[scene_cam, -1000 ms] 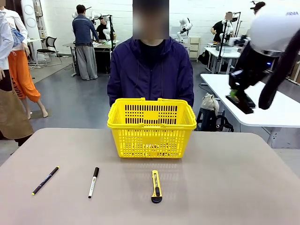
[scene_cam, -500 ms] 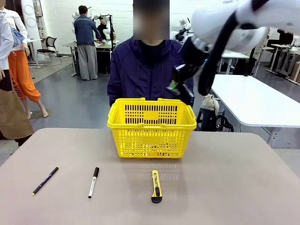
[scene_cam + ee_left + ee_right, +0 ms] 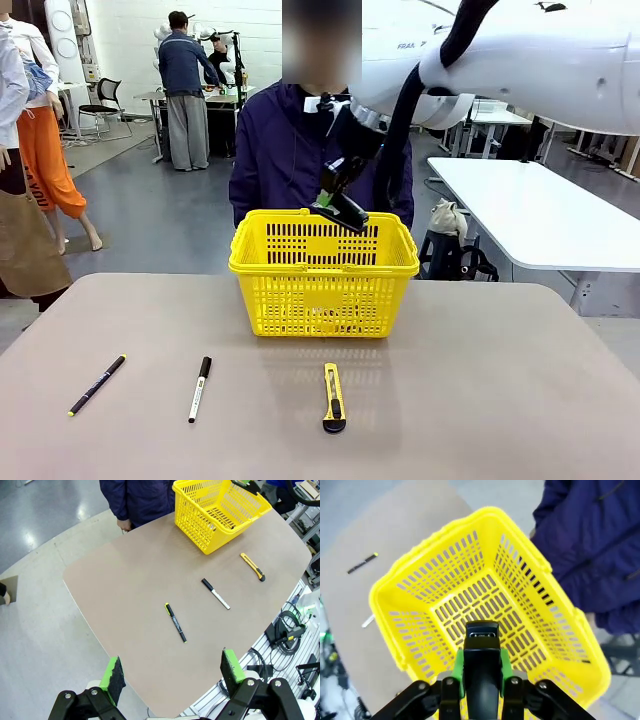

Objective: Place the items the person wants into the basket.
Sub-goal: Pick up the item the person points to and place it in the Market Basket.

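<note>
One marker (image 3: 200,388) lies lengthwise, cap toward basket (image 3: 323,300).

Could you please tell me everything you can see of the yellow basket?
The basket is bright yellow and looks like plastic. It is rectangular, with slotted walls and floor, a solid rim, and handles folded down along the rim. It stands upright on the table at the far middle, just in front of the person. The part of its floor that shows in the right wrist view is bare. The right gripper hangs over its opening without visibly touching it.
</note>
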You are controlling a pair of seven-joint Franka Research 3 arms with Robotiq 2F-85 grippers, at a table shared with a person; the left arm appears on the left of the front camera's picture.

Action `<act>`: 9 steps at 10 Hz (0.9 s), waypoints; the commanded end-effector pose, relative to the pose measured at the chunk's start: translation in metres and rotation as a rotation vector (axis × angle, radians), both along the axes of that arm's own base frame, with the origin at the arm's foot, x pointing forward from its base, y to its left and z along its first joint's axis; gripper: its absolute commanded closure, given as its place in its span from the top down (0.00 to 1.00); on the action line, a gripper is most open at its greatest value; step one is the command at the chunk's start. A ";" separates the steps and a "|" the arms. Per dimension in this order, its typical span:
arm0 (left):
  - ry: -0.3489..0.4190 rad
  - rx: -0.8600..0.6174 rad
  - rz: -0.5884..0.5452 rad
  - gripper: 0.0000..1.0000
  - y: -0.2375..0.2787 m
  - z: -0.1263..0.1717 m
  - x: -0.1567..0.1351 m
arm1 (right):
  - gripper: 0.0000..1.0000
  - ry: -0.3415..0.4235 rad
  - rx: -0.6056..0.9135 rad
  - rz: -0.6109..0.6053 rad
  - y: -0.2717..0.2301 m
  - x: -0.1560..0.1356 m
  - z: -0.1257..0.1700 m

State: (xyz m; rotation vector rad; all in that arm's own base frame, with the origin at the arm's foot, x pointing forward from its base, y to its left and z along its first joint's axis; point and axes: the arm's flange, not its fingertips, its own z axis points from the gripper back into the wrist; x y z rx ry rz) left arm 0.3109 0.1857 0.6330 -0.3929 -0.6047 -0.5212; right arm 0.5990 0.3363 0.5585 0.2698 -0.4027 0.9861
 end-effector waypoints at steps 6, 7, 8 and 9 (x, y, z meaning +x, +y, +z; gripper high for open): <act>-0.010 -0.014 -0.013 1.00 0.001 0.000 -0.001 | 0.32 0.012 -0.097 0.164 0.024 0.013 -0.082; -0.010 -0.014 -0.013 1.00 0.001 0.000 -0.001 | 0.32 0.023 -0.107 0.178 0.026 0.012 -0.093; -0.010 -0.014 -0.013 1.00 0.001 0.000 -0.001 | 0.32 0.036 -0.123 0.190 0.029 0.011 -0.104; -0.010 -0.014 -0.013 1.00 0.001 0.000 -0.001 | 0.32 0.050 -0.141 0.203 0.032 0.010 -0.115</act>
